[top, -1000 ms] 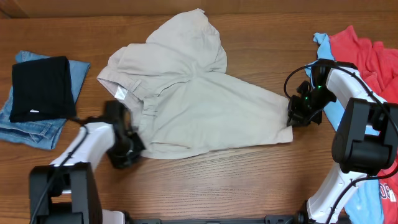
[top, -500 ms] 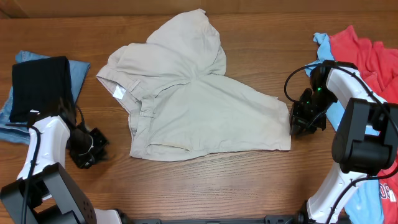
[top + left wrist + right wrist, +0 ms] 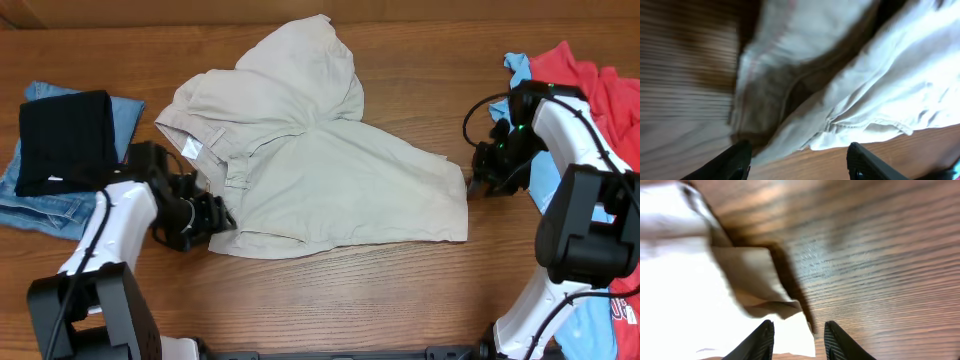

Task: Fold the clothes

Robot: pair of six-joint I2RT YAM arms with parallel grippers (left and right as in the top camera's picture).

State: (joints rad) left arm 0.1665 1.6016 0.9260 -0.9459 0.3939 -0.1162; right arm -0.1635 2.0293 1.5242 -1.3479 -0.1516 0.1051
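Centre frame: shorts (image 3: 300, 170) just released, still unfolded.
Left pincer (image 3: 205, 215) back at lower-left hem, open; right pincer (image 3: 488, 172) open, backed off right.

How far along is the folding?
Done: a black garment lies folded on jeans, left. In hand: the shorts lie crumpled; left fingers and right fingers are open at their edges, gripping nothing. Left: folding the shorts, then the red top and blue top heaped right.

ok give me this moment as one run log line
task: fold clothes | khaki shorts: spread out, rumpled | left gripper: open, at waistband edge | right gripper: open, at leg hem | held: nothing
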